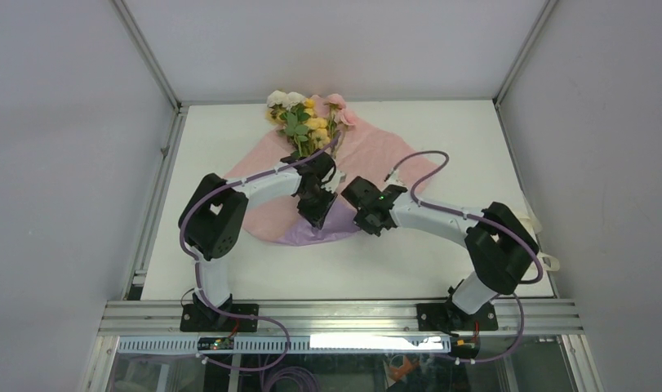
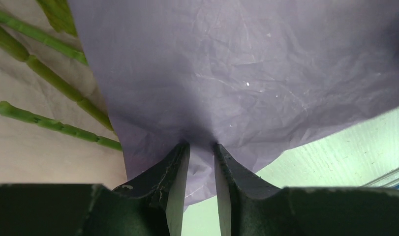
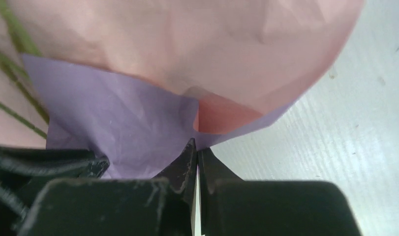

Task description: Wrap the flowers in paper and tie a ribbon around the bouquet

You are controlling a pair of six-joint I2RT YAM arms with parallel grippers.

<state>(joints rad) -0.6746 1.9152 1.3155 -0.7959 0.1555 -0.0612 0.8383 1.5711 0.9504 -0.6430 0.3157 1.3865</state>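
The flowers (image 1: 301,121) lie at the back centre, blooms away from me, on the paper (image 1: 376,151), whose pale pink face is up. The paper's near edge is folded up and shows lilac (image 1: 331,231). My left gripper (image 1: 315,208) (image 2: 202,145) is partly open over that lilac flap (image 2: 246,73), with crinkled paper bunched between its narrow-set jaws; green stems (image 2: 49,81) lie to its left. My right gripper (image 1: 362,214) (image 3: 197,143) is shut, its tips pinching the lilac edge (image 3: 123,118) just below the pink face (image 3: 187,44). The ribbon (image 1: 548,261) hangs at the table's right edge.
The white table (image 1: 442,269) sits inside a frame of metal posts with grey walls on three sides. Both arms reach inward and their wrists nearly meet at the paper's near edge. Bare table (image 3: 335,147) lies right of the right gripper.
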